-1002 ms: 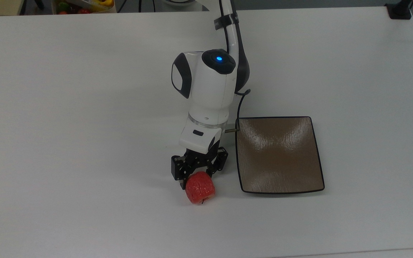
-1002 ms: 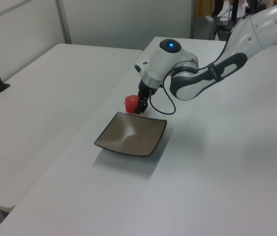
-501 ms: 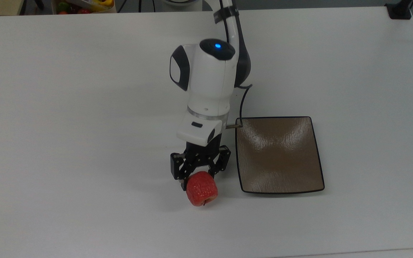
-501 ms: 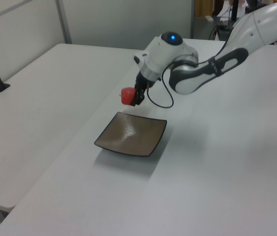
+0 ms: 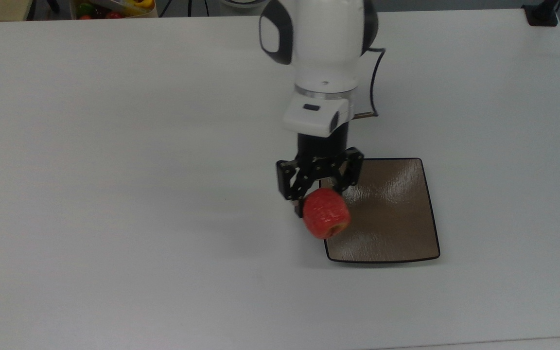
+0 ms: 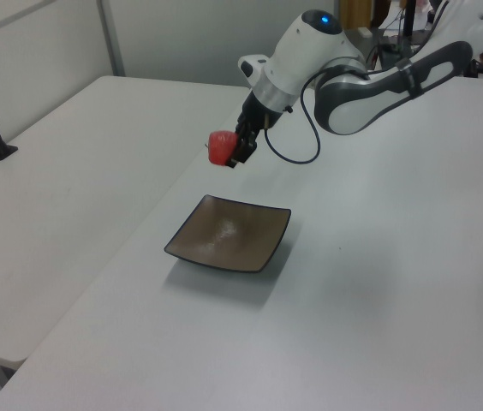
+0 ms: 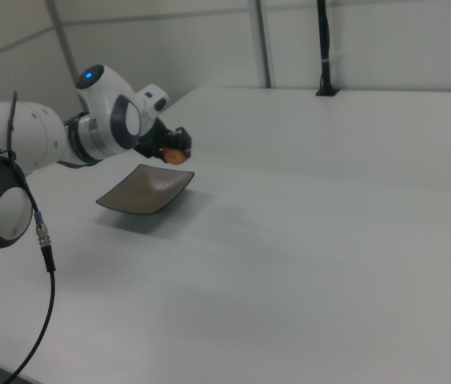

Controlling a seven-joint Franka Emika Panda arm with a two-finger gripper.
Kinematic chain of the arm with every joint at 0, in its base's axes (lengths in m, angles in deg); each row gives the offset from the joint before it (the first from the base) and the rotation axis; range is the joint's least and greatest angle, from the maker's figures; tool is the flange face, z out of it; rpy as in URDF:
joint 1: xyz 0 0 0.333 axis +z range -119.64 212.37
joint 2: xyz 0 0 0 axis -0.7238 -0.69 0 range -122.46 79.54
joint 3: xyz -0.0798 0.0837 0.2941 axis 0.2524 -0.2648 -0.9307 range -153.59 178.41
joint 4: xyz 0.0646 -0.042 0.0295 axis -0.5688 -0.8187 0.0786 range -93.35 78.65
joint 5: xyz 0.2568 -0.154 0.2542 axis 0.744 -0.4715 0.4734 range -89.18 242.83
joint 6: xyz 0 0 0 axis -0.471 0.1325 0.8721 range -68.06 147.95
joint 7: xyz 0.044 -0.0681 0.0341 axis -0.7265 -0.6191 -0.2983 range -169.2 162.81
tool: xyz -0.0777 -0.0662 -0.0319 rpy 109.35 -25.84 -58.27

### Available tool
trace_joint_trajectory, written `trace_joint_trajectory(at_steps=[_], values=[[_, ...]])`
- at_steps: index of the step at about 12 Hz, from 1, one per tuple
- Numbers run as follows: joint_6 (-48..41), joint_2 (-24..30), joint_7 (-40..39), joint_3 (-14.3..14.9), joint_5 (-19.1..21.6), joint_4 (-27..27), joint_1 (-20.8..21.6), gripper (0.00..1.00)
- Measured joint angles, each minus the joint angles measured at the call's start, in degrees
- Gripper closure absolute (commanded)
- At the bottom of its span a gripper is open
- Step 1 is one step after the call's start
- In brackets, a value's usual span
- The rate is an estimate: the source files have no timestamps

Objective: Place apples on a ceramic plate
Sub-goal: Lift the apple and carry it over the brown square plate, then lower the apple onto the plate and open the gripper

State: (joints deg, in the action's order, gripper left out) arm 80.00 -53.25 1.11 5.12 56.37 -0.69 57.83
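Red-orange and blocky, the apple (image 5: 326,213) you are carrying shows pale mottled streaks across its rounded skin and a paler hollow on its lower face in the top view. Your gripper (image 5: 320,194) has its black jaws closed on the apple, which hangs in the air just below centre of the top view, overlapping the left edge of the ceramic plate (image 5: 392,218). In the left view the apple (image 6: 221,147) sits in the upper middle of the frame, clearly lifted off the white worktop (image 5: 114,146) and above and behind the far corner of the plate (image 6: 229,234); in the right view it (image 7: 177,154) appears at the upper left, above the plate's (image 7: 145,190) far edge. The plate is square, glossy brown and textured, with a thin dark rim and rounded corners, and it lies flat on the worktop with nothing on it. Compared with half a second ago, you have raised the apple and swung it from the bare worktop left of the plate towards the plate's near edge, while the plate itself has not moved.
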Motion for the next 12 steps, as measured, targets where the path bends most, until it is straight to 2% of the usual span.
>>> trace_joint_trajectory(at_steps=[2, 3, 4, 6, 12], values=[[-1.35, 0.27, 1.43, -0.52, 0.00, -1.01, 2.62, 0.52], [-1.38, 0.21, 1.88, -0.53, 0.00, -1.54, 3.70, 0.40], [-1.47, 0.06, 2.05, -0.54, 0.00, -1.95, 4.48, 0.20], [-2.77, -0.52, 2.17, -0.53, 0.00, -2.57, 5.09, 0.00], [-5.85, -1.87, 2.94, -0.52, 0.00, -2.27, 5.09, 0.00]])
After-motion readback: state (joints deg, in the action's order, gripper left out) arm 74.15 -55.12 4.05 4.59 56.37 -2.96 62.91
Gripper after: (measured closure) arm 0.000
